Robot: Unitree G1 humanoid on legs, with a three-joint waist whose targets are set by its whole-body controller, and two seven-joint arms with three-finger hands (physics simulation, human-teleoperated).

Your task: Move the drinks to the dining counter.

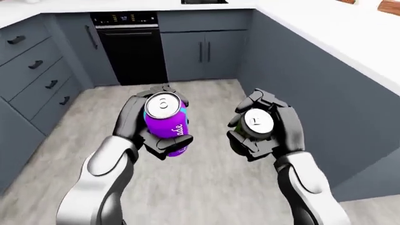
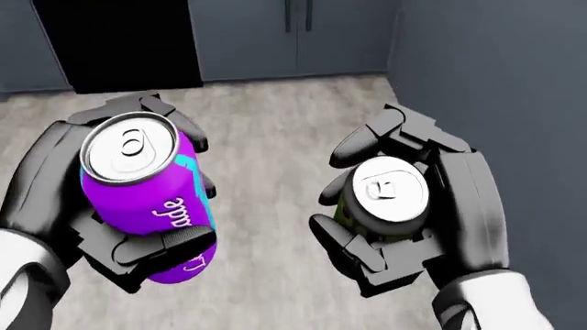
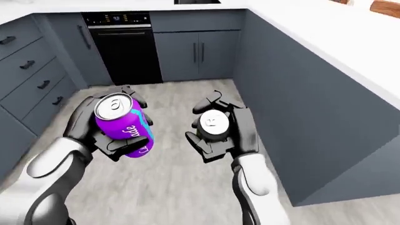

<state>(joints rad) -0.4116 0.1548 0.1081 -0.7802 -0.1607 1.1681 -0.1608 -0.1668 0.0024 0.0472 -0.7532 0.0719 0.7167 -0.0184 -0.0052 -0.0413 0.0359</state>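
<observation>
Grey kitchen floor (image 1: 206, 187) below me, white countertop (image 1: 350, 33) on the view's right — my 2 hands' fingers clasp a purple aluminium can (image 2: 146, 199) and a greenish silver-topped can (image 2: 385, 199); a bump against the cabinets while walking could loosen either.

**Grey kitchen, pale floor**

A light grey wood-plank floor (image 1: 206, 187) fills the middle of the left-eye view. At the top stands a black built-in oven with a lit display panel (image 1: 128, 47), and just right of it a slate-blue two-door cabinet with dark bar handles (image 1: 200, 54). Slate-blue drawers with dark pulls (image 1: 34, 70) run down the left. A white countertop (image 1: 337, 33) crosses the upper right above plain slate-blue panels (image 1: 325, 117).
</observation>
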